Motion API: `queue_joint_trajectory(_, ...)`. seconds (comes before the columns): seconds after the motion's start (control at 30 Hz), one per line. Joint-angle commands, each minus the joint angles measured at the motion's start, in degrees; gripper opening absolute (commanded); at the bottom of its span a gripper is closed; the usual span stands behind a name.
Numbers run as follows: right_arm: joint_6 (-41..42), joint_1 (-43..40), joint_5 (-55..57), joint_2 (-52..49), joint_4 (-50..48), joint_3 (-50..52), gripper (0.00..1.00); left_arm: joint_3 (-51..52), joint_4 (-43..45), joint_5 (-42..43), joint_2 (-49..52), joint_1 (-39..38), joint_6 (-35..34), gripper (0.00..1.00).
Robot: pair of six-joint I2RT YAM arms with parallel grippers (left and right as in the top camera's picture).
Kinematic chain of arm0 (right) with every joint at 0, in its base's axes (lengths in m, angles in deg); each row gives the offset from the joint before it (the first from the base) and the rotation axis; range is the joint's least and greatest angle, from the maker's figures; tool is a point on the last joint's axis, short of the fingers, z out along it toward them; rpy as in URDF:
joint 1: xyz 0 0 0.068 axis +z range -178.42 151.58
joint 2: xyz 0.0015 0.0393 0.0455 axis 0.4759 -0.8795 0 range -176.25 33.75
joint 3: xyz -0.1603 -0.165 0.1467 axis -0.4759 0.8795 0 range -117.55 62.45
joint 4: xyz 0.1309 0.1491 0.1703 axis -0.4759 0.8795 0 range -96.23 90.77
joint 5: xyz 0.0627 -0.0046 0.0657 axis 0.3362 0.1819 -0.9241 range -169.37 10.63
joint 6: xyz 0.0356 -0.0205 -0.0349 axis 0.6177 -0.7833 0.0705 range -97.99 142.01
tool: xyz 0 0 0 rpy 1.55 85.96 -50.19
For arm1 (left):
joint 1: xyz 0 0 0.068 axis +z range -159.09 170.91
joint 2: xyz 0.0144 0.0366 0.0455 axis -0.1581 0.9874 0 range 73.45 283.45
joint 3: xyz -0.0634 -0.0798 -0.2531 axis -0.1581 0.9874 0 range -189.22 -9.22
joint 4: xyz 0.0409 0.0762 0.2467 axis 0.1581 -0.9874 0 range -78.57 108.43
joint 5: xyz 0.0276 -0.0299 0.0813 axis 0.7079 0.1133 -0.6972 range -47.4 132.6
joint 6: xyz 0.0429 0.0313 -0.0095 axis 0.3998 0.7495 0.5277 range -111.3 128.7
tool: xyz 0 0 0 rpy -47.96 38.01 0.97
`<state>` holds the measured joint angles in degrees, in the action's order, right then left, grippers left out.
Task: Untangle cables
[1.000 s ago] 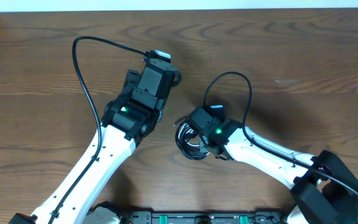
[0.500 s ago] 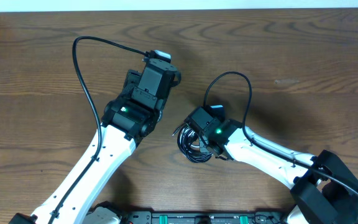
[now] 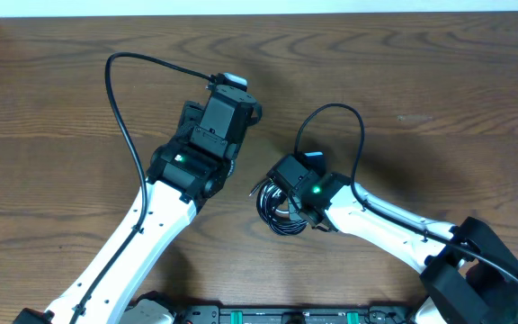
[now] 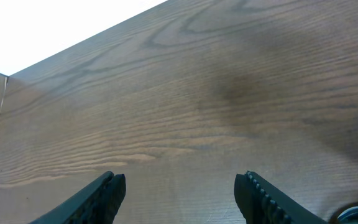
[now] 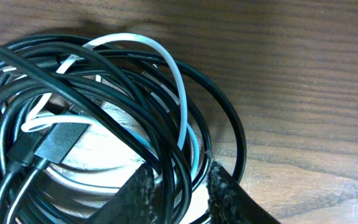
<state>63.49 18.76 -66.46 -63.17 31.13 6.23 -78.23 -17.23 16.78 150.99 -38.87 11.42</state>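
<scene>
Between fingers of right tool point(image 5: 180, 186), tangled cables point(image 5: 61, 138).

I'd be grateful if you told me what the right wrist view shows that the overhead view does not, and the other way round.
Only the right wrist view: how a white cable threads through the black cables, a flat plug, and strands passing between the right pincer's fingertips. Only the overhead view: the left arm, apart from the cables. Both: the cables coiled on the wooden table.
</scene>
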Motion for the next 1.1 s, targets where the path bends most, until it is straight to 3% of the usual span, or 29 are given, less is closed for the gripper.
queue_joint_trajectory(0.0, 0.3, 0.3, 1.1, -0.2, -0.8, 1.1, 0.25, -0.3, -0.1, -0.3, -0.1, 0.1, -1.1, 0.62)
queue_joint_trajectory(0.1, 0.3, 0.3, 1.1, -0.2, -1.4, 1.6, 0.29, -0.3, -0.1, -0.3, -0.1, 0.1, -1.1, 0.62)
queue_joint_trajectory(0.2, 0.3, 0.3, 1.1, -0.2, -1.5, 1.6, 0.39, -0.3, -0.1, -0.3, -0.1, 0.1, -1.1, 0.62)
queue_joint_trajectory(0.27, 0.3, 0.3, 1.1, -0.2, -1.6, 1.6, 0.39, -0.3, -0.1, -0.3, -0.1, 0.1, -1.1, 0.62)
queue_joint_trajectory(0.47, 0.3, 0.3, 1.1, -0.3, -1.6, 1.6, 0.25, -0.3, -0.1, -0.3, -0.1, 0.1, -1.1, 0.62)
queue_joint_trajectory(0.63, 0.3, 0.3, 1.1, -0.5, -1.7, 1.6, 0.02, -0.3, -0.1, -0.3, -0.1, 0.1, -1.1, 0.62)
queue_joint_trajectory(0.73, -0.1, 0.3, 1.1, -0.5, -1.8, 1.6, 0.01, -0.3, -0.1, -0.3, -0.1, 0.0, -1.3, 0.62)
queue_joint_trajectory(0.77, -0.4, 0.3, 1.1, -0.4, -1.8, 1.4, 0.01, -0.3, -0.1, -0.2, -0.1, -0.1, -1.3, 0.68)
queue_joint_trajectory(0.87, -2.8, 0.3, 1.2, 0.3, -0.8, -0.1, 0.01, -0.3, -0.1, -0.2, -0.1, -0.2, -1.3, 0.7)
queue_joint_trajectory(1.07, -8.6, -0.6, 6.8, 5.6, 8.0, -10.2, 0.02, -0.3, -0.1, -0.1, -0.1, -0.2, -1.4, 0.7)
